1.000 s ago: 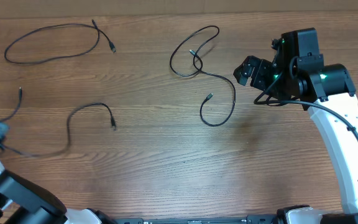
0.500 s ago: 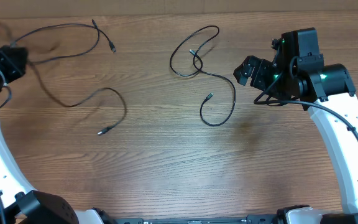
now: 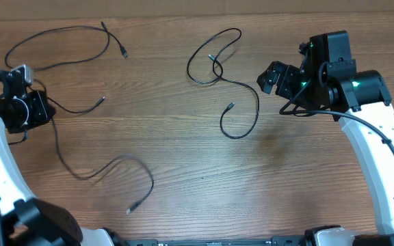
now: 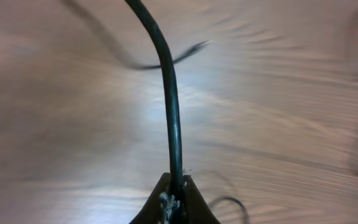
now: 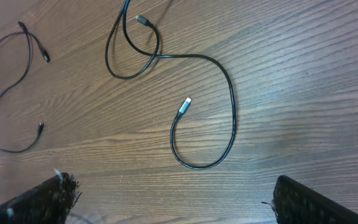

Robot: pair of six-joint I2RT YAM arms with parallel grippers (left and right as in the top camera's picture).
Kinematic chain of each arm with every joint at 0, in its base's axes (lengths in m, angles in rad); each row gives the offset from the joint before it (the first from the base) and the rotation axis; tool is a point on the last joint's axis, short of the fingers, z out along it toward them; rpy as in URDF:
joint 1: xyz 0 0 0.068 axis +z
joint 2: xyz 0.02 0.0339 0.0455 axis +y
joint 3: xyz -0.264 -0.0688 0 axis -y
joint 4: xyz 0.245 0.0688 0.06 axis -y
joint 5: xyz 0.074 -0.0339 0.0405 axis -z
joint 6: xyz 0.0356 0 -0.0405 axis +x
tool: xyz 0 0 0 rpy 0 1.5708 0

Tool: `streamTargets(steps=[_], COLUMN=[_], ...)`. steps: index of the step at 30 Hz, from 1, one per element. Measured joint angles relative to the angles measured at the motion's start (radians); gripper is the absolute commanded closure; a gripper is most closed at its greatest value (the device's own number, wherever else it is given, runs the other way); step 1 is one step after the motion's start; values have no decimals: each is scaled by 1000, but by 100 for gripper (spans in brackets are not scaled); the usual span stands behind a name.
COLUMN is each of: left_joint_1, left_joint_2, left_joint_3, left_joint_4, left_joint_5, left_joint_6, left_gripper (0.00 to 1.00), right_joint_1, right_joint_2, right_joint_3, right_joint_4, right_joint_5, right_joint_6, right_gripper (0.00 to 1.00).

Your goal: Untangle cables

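I'm looking over the table (image 3: 197, 184): three cables (image 3: 258, 102) are lying spread out, none visibly knotted to another, so I'm calling the separating mostly done. My left gripper (image 3: 41, 108) is clenching the third cable (image 4: 171, 106) at the left edge, and it needs laying down. My right gripper (image 3: 265, 78) is hanging wide open, empty, beside the middle cable (image 5: 234, 112), which is looping over itself. The far-left cable (image 3: 81, 27) is lying in the top corner.
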Motion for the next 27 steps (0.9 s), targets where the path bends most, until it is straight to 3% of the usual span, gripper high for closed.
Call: streamTargets(steps=[1, 3, 8, 9, 10, 11, 21, 24, 27], left_joint_1=[0, 0, 5, 12, 22, 58, 126, 126, 126], left_joint_2=[42, 98, 224, 243, 248, 249, 249, 249, 249], left_joint_3=[0, 0, -1, -1, -1, -1, -28, -167, -299], left_joint_4=[2, 39, 146, 170, 178, 189, 145, 224, 328], left_joint_5=[-95, -174, -294, -322, -333, -340, -283, -291, -297], left_joint_6=[-11, -29, -122, -177, -210, -273, -360, -360, -356], left_gripper=[91, 96, 95, 87, 66, 35, 28, 30, 23], right_joint_1=[0, 0, 0, 0, 0, 0, 0, 0, 0], right_joint_2=[0, 0, 0, 0, 0, 0, 0, 0, 0], right_joint_3=[0, 0, 0, 0, 0, 0, 0, 0, 0], right_joint_4=[0, 1, 0, 0, 1, 1, 0, 0, 1], right_joint_5=[0, 0, 0, 0, 0, 0, 0, 0, 0], right_joint_6=[0, 0, 0, 0, 0, 0, 0, 0, 0], right_gripper=[0, 0, 0, 0, 0, 0, 0, 0, 0])
